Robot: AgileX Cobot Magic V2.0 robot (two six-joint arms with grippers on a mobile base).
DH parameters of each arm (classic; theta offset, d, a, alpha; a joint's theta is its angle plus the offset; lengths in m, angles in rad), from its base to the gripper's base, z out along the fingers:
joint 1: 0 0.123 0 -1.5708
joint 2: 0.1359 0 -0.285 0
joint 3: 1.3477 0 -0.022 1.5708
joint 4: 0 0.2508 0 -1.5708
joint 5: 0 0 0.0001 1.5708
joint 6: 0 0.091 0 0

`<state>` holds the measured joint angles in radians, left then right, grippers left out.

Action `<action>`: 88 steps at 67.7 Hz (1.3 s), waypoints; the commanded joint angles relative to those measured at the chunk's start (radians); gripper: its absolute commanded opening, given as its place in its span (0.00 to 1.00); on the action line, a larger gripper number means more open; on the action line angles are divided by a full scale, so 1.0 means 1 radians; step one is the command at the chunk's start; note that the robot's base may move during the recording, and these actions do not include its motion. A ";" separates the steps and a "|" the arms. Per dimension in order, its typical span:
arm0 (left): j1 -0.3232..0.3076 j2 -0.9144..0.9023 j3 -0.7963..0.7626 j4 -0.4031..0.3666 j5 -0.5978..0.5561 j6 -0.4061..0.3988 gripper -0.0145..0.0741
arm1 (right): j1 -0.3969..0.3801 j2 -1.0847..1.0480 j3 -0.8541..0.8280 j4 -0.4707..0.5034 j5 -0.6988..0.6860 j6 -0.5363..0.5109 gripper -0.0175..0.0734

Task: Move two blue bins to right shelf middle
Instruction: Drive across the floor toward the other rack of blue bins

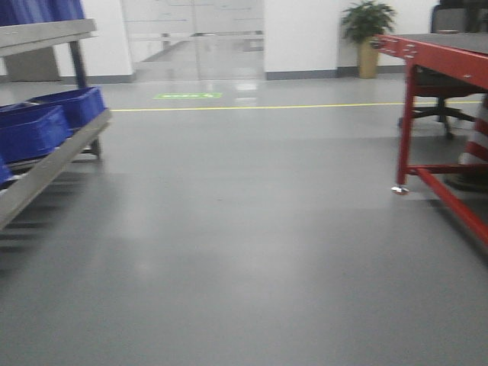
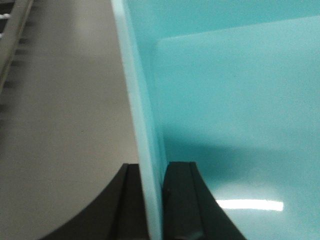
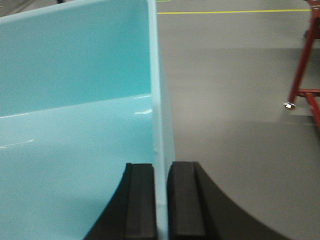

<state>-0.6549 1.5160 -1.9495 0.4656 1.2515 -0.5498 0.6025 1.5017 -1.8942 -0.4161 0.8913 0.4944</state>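
The left gripper [image 2: 152, 200] is closed down to a narrow slit on the left side wall of a pale blue bin [image 2: 240, 125], with one black finger inside the tub and the other outside against the wall. The right gripper [image 3: 161, 200] pinches the opposite wall in the same way, one pad on each face of the thin rim. The bin hangs between the two arms above the grey floor [image 1: 244, 252], its smooth glossy inside facing up; whether a second bin is nested with it cannot be told. Ahead, dark blue bins [image 1: 46, 118] sit on the lower level of a grey shelf [image 1: 53, 164] at the left. A red table [image 1: 442, 57] stands at the right, and a yellow line [image 1: 267, 107] crosses the floor, with a potted plant [image 1: 367, 30] by the far wall.
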 commanded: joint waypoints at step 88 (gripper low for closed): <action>-0.006 0.007 -0.008 -0.022 -0.043 0.015 0.04 | 0.009 -0.007 -0.011 0.024 -0.100 0.004 0.01</action>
<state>-0.6549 1.5246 -1.9495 0.4658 1.2458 -0.5498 0.6006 1.5017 -1.8942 -0.4201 0.8932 0.4944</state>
